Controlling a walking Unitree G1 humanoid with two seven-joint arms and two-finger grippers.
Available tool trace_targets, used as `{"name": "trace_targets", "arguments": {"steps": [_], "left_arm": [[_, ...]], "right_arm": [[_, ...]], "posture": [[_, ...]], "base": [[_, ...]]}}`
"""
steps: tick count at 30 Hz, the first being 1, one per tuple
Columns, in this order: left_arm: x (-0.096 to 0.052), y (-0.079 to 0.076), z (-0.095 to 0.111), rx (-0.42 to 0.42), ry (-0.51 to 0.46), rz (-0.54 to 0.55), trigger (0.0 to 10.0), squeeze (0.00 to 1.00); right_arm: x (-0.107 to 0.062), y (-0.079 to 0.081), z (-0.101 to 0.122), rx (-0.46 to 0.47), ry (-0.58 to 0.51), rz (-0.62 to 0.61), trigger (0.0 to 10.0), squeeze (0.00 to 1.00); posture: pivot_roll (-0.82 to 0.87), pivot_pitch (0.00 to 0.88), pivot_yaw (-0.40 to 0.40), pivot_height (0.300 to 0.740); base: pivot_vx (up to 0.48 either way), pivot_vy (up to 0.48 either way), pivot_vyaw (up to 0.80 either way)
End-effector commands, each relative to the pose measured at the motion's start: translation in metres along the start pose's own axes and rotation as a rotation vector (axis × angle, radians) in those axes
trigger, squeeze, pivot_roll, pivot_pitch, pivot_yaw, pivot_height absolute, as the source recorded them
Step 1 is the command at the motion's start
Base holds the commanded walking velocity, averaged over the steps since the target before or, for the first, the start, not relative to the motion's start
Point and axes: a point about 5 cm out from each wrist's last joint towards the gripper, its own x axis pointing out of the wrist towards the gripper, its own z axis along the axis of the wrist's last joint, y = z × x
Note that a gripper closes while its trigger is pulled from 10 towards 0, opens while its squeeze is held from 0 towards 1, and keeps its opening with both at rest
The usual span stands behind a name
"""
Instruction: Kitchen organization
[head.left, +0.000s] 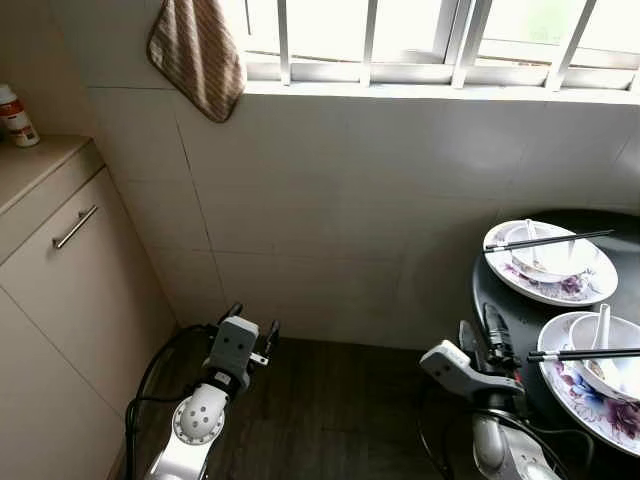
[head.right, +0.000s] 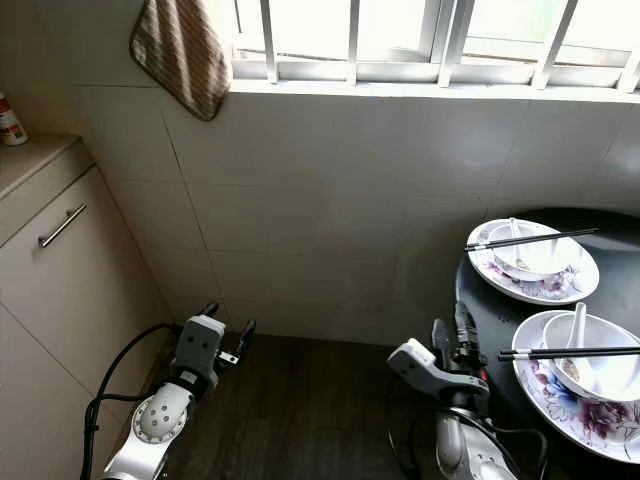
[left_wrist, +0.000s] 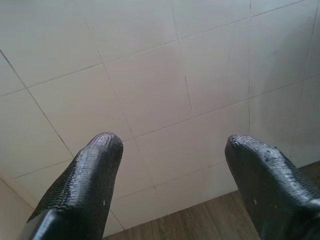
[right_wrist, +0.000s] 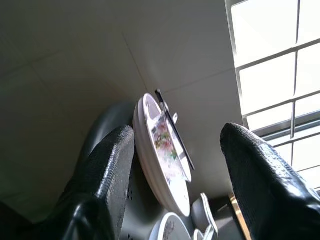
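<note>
Right pincer (head.left: 478, 338) empty, fingers apart, at edge of round black tabletop (head.left: 490, 290); nearer white floral plate with bowl, black chopsticks (head.left: 585, 380) at 3 o'clock, chopsticks lying 9-to-3. Left pincer (head.left: 255, 328) apart, idle.

A brown-and-cream striped cloth (head.left: 197, 55) hangs to the left of a white barred window (head.left: 440, 40). The wall is white tile (head.left: 330, 200), the floor dark wood plank (head.left: 330, 410). A beige cupboard (head.left: 60, 300) has a metal bar handle (head.left: 75, 227).

White floral plates (head.left: 565, 285) (2), black table (head.left: 500, 300), brown striped towel (head.left: 198, 52)
</note>
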Motion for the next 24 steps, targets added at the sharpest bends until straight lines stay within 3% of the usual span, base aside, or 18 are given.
{"name": "trace_targets", "arguments": {"steps": [1, 17, 24], "left_arm": [[0.001, 0.001, 0.001, 0.006, -0.009, -0.007, 10.0, 0.00], [0.002, 0.000, 0.000, -0.005, 0.000, -0.013, 10.0, 0.00], [0.003, 0.000, -0.001, -0.007, 0.004, -0.017, 10.0, 0.00]], "right_arm": [[0.000, -0.001, -0.005, -0.005, 0.031, 0.010, 10.0, 0.00], [-0.003, -0.008, -0.033, -0.028, 0.199, 0.008, 10.0, 0.00], [-0.004, -0.009, -0.038, -0.053, 0.210, 0.018, 10.0, 0.00]], "posture": [[0.00, 0.000, 0.016, 0.740], [-0.01, 0.000, 0.013, 0.740], [-0.01, 0.000, 0.011, 0.740]], "base": [[0.000, 0.000, 0.00], [0.000, 0.000, 0.00], [0.000, 0.000, 0.00]]}}
